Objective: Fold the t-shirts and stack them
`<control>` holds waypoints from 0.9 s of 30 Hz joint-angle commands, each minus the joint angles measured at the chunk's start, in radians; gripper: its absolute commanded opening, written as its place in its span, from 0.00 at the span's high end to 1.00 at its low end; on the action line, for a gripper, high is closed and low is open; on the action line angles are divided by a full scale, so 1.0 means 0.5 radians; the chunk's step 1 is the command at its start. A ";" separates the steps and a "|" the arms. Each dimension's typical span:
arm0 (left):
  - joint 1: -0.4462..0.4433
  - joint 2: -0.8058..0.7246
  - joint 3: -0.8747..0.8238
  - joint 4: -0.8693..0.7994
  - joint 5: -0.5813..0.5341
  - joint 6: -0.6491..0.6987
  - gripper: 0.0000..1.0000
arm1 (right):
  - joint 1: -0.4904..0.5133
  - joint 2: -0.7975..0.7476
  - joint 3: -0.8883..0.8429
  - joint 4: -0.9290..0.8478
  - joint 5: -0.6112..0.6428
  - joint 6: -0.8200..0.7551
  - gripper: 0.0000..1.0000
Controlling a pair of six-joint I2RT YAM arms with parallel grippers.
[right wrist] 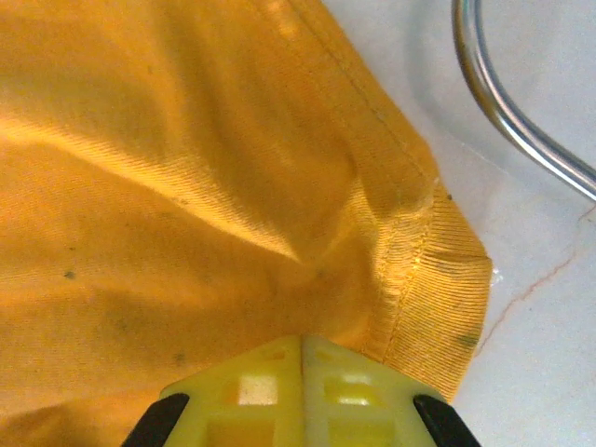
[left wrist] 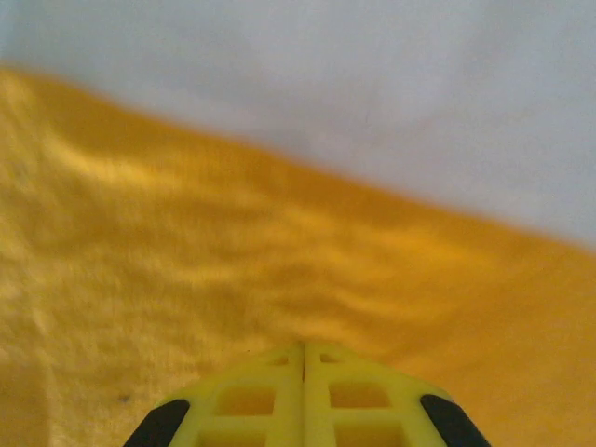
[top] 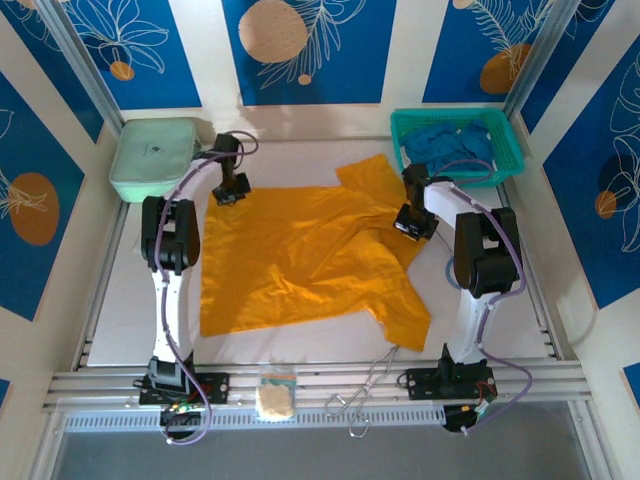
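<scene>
Mustard-orange t-shirt [top: 300, 260] is lying spread out in the middle of the table [top: 130, 300]. Its long axis runs left to right, with the hem toward the left edge and both sleeves fanned out toward the right edge. The deep blue t-shirts [top: 450, 145] are heaped in the teal basket [top: 455, 115] at the far right corner.

What matters for the fold is that each arm sits at its own end of the cloth. The left gripper [top: 238, 190] is down on the far-left hem corner, and the right gripper [top: 413, 222] is on the right end, between the 2 sleeves. So neither arm has to reach across.

From the left wrist, the left gripper [left wrist: 304, 349] has its 2 yellow fingers pressed together over rippled cloth, just inside the shirt's edge. I can't tell if any fabric is actually caught. The right gripper [right wrist: 303, 340] is also clamped tight. There the cloth puckers toward the tips, right beside a ribbed, stitched band, so I'd guess it has a pinch.

The fabric is a soft, thin knit with a matte look and loose wrinkles. It'll sag and drag rather than hold its shape.
</scene>
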 commanded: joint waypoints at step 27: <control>0.087 0.684 1.186 -0.308 -0.070 0.040 0.85 | 0.026 0.357 0.560 -0.113 0.135 -0.415 1.00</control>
